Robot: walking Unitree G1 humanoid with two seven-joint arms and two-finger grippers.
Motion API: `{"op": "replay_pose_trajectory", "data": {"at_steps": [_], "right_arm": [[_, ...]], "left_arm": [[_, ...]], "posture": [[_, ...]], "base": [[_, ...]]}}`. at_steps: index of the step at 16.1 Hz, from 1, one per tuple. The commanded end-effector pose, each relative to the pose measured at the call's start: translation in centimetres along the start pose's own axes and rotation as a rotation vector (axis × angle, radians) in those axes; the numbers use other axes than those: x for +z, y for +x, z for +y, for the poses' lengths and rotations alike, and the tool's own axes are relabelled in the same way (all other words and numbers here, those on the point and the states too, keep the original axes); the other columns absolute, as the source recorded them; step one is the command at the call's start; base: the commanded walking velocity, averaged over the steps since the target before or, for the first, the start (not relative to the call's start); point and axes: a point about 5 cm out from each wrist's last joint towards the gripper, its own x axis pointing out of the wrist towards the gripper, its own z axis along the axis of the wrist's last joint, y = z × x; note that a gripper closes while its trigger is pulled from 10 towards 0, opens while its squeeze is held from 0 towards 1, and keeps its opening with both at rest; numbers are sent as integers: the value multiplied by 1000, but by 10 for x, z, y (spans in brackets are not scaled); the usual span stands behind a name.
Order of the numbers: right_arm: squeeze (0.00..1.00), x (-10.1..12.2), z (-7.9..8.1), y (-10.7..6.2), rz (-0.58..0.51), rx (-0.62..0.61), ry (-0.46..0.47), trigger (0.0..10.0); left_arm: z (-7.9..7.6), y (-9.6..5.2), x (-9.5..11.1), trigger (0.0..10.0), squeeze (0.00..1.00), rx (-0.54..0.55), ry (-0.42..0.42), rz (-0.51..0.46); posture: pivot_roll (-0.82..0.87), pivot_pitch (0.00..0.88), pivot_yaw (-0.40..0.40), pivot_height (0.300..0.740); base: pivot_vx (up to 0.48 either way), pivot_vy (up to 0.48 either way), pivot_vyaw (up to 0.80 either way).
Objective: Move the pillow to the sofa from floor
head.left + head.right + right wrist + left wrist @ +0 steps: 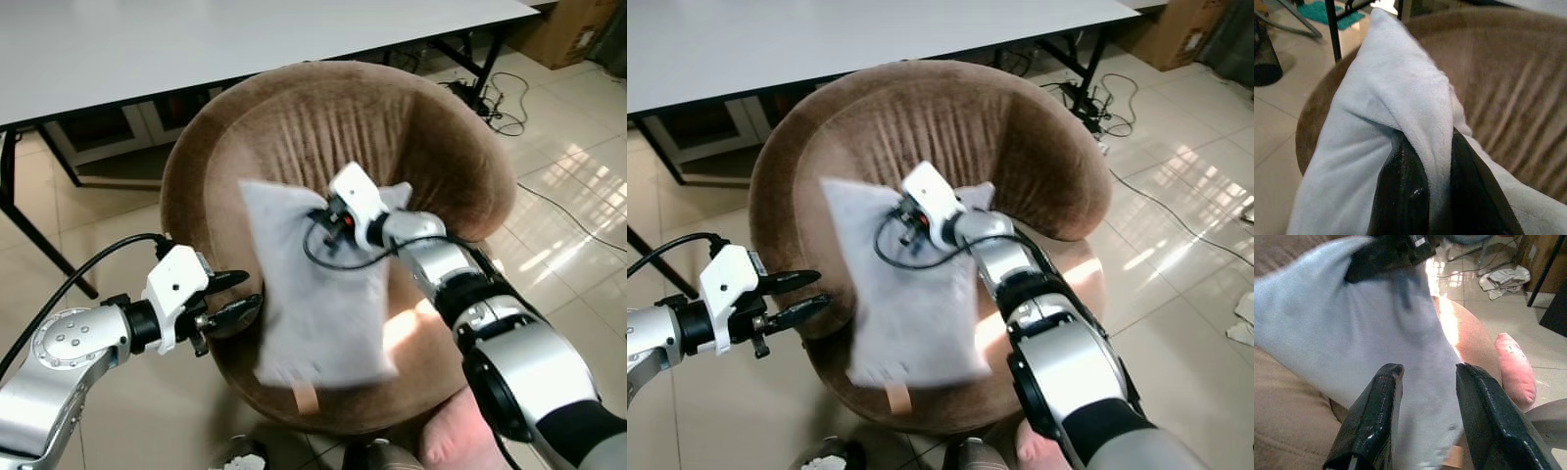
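A pale grey pillow (313, 294) hangs blurred over the seat of a round brown sofa chair (294, 127). My right gripper (1427, 188) is shut on a fold near the pillow's upper edge, its wrist (358, 201) over the seat. At the chair's left side my left gripper (235, 294) stands open, just beside the pillow's left edge and not touching it. In the left wrist view the pillow (1352, 333) lies beyond the two black fingers (1376, 421).
A white table (196, 39) stands behind the chair, with black legs and cables (505, 103) on the tiled floor at the right. A pink pillow (1515, 369) lies on the floor by the chair. A dark object (235, 455) sits on the floor in front.
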Motion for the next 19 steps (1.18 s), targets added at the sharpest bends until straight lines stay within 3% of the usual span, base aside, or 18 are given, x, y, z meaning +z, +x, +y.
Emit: {"op": "replay_pose_trajectory", "data": {"at_steps": [1,4,7,8,9,12,16,19], "right_arm": [[0,22,-2,4,-89,30,-24,10000],[0,27,2,8,-100,54,-55,10000],[0,11,0,7,39,-28,-200,10000],[702,8,-1,6,59,-42,-210,10000],[1000,6,-3,5,82,-62,-224,10000],[1000,9,-7,5,61,-93,-209,10000],[1000,34,-12,6,-113,-128,-138,10000],[1000,49,-14,4,-216,-126,-150,10000]], "left_arm": [[-2,-1,2,10000,0,-12,7,1],[-2,-1,2,10000,0,-9,7,3],[-3,0,3,10000,0,-9,10,5],[-3,0,3,10000,0,-11,10,4],[-3,1,3,10000,0,-12,9,4],[-4,2,3,10000,0,-13,9,2],[-5,3,3,10000,0,-11,7,-1],[-4,5,3,10000,0,-9,5,-6]], "posture": [[41,174,-34,740],[46,172,-36,740],[47,174,-34,740],[46,173,-33,740],[46,172,-33,740],[46,173,-34,740],[48,167,-36,740],[46,160,-33,740]], "base": [[0,0,0],[0,0,0],[0,0,0],[0,0,0],[0,0,0],[0,0,0],[0,0,0],[0,0,0]]}}
